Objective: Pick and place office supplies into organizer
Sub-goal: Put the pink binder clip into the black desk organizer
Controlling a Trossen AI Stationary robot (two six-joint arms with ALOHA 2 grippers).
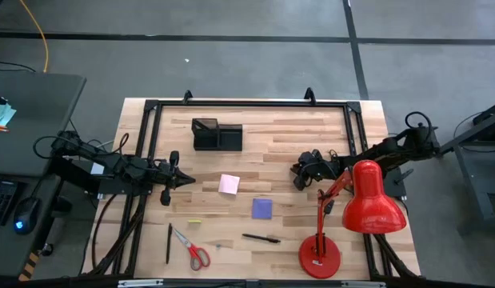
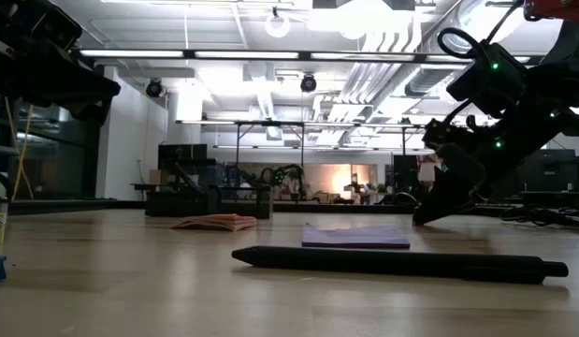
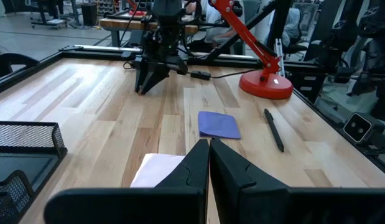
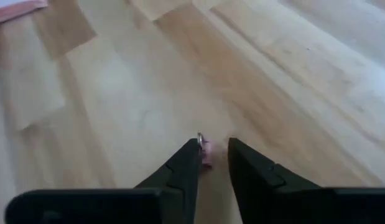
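My right gripper [image 4: 212, 149] slants down to the tabletop right of centre [image 1: 297, 181], open by a narrow gap. A tiny pink piece with a metal loop [image 4: 205, 152] lies between its fingertips. My left gripper [image 3: 209, 147] is shut with nothing in it, near the table's left side [image 1: 181, 179]. A pink pad [image 1: 229, 184] and a purple pad [image 1: 262, 208] lie flat mid-table. Red-handled scissors [image 1: 193, 251], two dark pens [image 1: 169, 242] [image 1: 261, 238] and a small yellowish piece [image 1: 194, 222] lie toward the near edge. The black organizer [image 1: 217, 135] stands at the far side. My right gripper has the tiny pink piece [image 4: 206, 155] between its fingertips, lying against the inner side of one finger [image 4: 191, 155]. A gap shows between the piece and the other finger. The fingers come slanting down from the table's right side, and the piece rests on the wood.
A large red desk lamp [image 1: 367, 204] stands near the right front corner, its base [image 1: 319, 256] by the near edge and its shade beside my right arm. A black metal frame [image 1: 247, 104] runs around the table's far and side edges. Bare wood lies between the pads and the organizer.
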